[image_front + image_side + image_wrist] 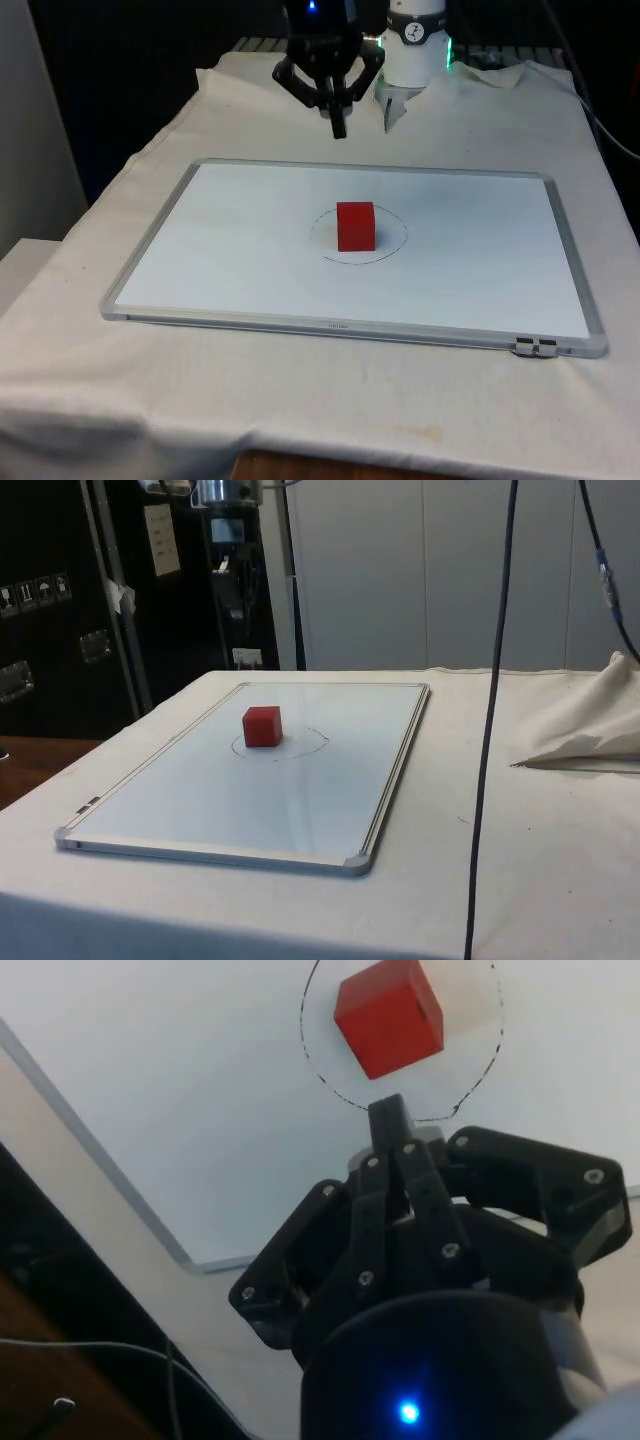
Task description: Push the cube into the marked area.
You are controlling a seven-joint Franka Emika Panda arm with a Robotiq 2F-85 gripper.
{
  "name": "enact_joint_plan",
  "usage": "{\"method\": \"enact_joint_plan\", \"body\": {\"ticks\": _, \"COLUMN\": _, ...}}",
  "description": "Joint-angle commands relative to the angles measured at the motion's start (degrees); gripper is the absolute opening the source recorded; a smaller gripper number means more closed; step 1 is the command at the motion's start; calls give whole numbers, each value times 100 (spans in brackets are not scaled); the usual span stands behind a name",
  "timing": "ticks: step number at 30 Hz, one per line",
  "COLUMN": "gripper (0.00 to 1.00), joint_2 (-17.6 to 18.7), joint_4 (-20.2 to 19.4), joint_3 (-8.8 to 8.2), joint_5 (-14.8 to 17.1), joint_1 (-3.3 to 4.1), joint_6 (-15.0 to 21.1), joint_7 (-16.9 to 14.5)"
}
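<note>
Red cube point(262, 725) inside drawn circle point(310, 742) on whiteboard point(200, 800).

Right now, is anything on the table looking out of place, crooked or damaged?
Nothing stands out. The red cube sits flat inside the drawn circle on the whiteboard, which lies flat and looks undamaged. The tool hangs above the board's far edge, shut and apart from the cube.

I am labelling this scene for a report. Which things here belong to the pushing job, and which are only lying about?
Belong to the job:
red cube
drawn circle
whiteboard
gripper, raised beyond the whiteboard's far edge

Only lying about:
white cloth over the table
hanging black cable
</note>
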Motion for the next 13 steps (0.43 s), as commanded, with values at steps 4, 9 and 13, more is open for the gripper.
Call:
{"method": "enact_joint_plan", "body": {"ticks": 4, "gripper": 0, "joint_2": -120, "joint_4": -109, "joint_3": 29, "joint_5": -138, "joint_1": 29, "joint_6": 109, "joint_7": 74}}
{"method": "enact_joint_plan", "body": {"ticks": 9, "gripper": 0, "joint_2": -309, "joint_4": -378, "joint_3": 69, "joint_5": -378, "joint_1": 126, "joint_6": 504, "joint_7": 229}}
{"method": "enact_joint_plan", "body": {"ticks": 13, "gripper": 0, "joint_2": -315, "joint_4": -378, "joint_3": 149, "joint_5": -390, "joint_1": 69, "joint_6": 470, "joint_7": 218}}
